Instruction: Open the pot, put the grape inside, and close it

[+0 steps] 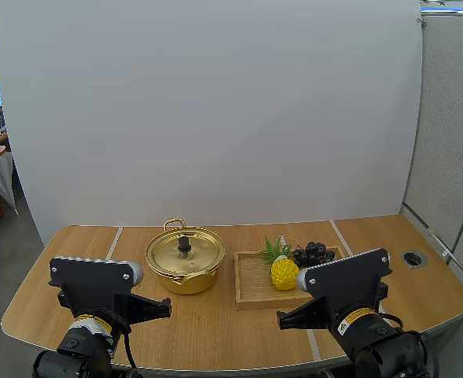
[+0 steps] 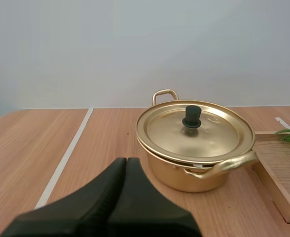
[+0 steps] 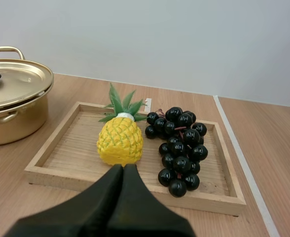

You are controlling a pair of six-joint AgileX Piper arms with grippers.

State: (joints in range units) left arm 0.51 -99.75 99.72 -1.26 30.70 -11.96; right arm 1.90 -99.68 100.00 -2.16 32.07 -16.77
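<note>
1. The pot (image 1: 186, 272) was seen upright on the tabletop (image 1: 216, 331), left of centre, with its lid (image 1: 196, 253) seated flat on the rim and the black knob (image 1: 184, 244) pointed straight up.
2. A looped handle (image 1: 175, 224) was shown on the pot's far side. In the left wrist view a second one was seen on the side turned toward the tray.
3. The grapes (image 1: 314, 253), a dark bunch, were laid in the tray (image 1: 251, 279), toward its far right part.
4. A pineapple (image 1: 283, 272) was placed in the same tray, just beside the grapes and on their left. Whether the two touched could not be told.
5. The tray was set flat just right of the pot, with a narrow strip of tabletop left between them.
6. The left pincer (image 2: 126, 160) was held on the near side of the pot, apart from it and aimed toward it. Its fingers were pressed together into one dark wedge, and nothing was gripped.
7. The right pincer (image 3: 123, 168) was held in front of the tray's near edge and aimed at the pineapple and grapes. Its fingers were likewise closed together on nothing.
8. A pale line (image 2: 66, 158) was seen running across the tabletop to the left of the pot.
</note>
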